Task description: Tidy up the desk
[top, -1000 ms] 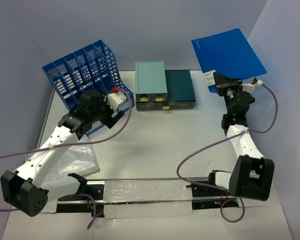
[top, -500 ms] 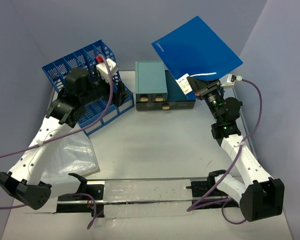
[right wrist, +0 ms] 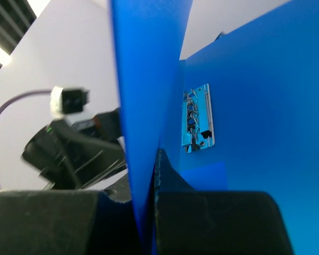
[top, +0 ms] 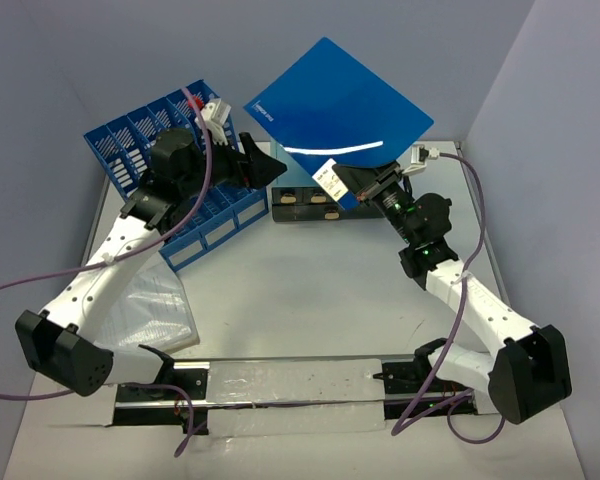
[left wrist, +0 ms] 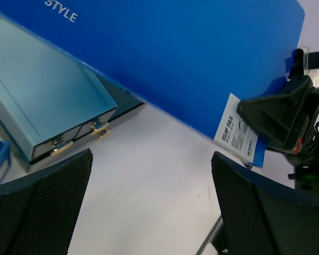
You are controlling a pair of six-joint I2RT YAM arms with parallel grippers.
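Observation:
My right gripper point(top: 352, 178) is shut on the corner of a blue clip folder point(top: 332, 110) and holds it in the air over the teal drawer boxes point(top: 298, 198). The folder fills the right wrist view point(right wrist: 149, 106), its metal clip point(right wrist: 198, 118) showing inside. My left gripper point(top: 270, 165) is open and empty, raised beside the blue file rack point(top: 150, 150), pointing at the folder point(left wrist: 165, 58). Its fingers point(left wrist: 260, 212) frame the white desk point(left wrist: 149, 180). The folder's white label point(left wrist: 236, 133) sits by the right gripper.
A clear plastic sleeve point(top: 145, 320) lies on the desk point(top: 310, 290) at the left. A metal rail point(top: 290, 385) runs along the near edge. The light teal drawer box point(left wrist: 42, 101) stands left in the left wrist view.
My right gripper has swung the blue folder leftward from the back right corner to over the drawer boxes. My left gripper has risen from the rack's front and turned toward the folder.

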